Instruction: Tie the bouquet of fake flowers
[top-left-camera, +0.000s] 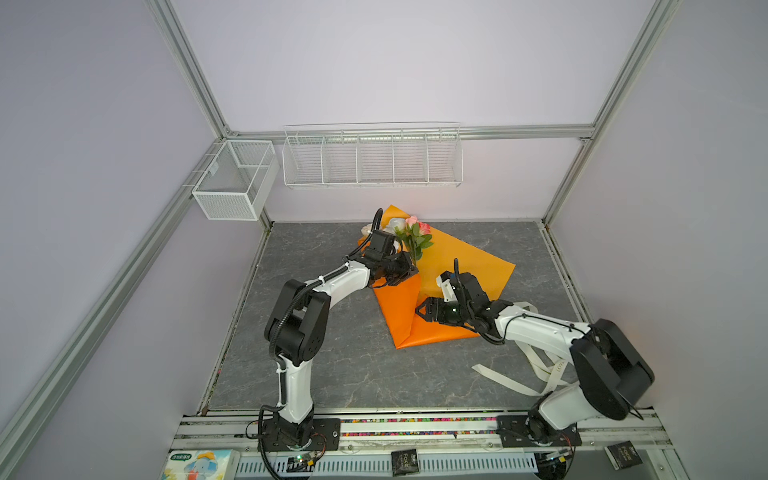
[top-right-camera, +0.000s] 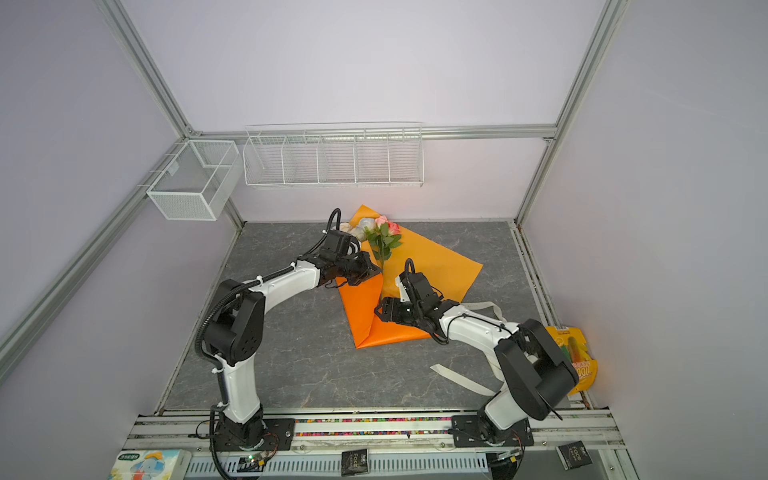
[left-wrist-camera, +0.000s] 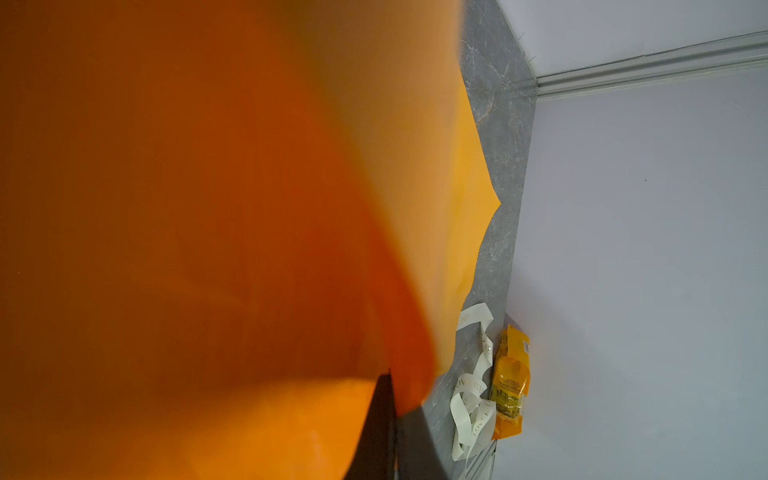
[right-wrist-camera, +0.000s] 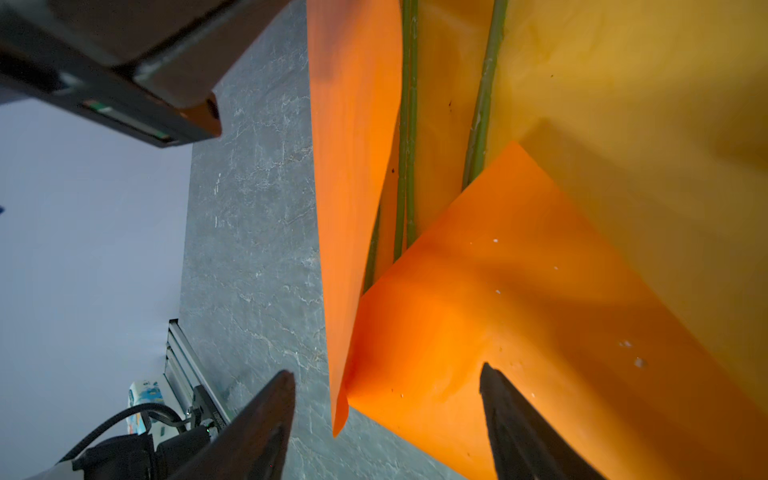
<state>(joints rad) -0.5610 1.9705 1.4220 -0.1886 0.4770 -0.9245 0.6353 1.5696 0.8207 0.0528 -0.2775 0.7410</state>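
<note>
The bouquet of fake flowers (top-left-camera: 411, 235) (top-right-camera: 383, 237) lies on an orange wrapping sheet (top-left-camera: 461, 259) (top-right-camera: 436, 262), blooms toward the back wall. Its thin green stems (right-wrist-camera: 407, 124) run down between two folded flaps of the sheet (right-wrist-camera: 519, 291). My left gripper (top-left-camera: 409, 272) (top-right-camera: 374, 270) (left-wrist-camera: 390, 376) is shut on the raised left flap, which fills the left wrist view (left-wrist-camera: 208, 208). My right gripper (top-left-camera: 422, 309) (top-right-camera: 379, 309) (right-wrist-camera: 386, 370) is open at the sheet's folded lower part, its fingers astride the flap's corner with nothing gripped.
A cream lettered ribbon (top-left-camera: 505, 378) (top-right-camera: 461, 380) (left-wrist-camera: 473, 395) lies loose at the right front, under the right arm. A yellow packet (top-right-camera: 577, 361) (left-wrist-camera: 511, 382) sits by the right wall. A wire rack (top-left-camera: 372, 160) and a mesh box (top-left-camera: 235, 178) hang on the walls.
</note>
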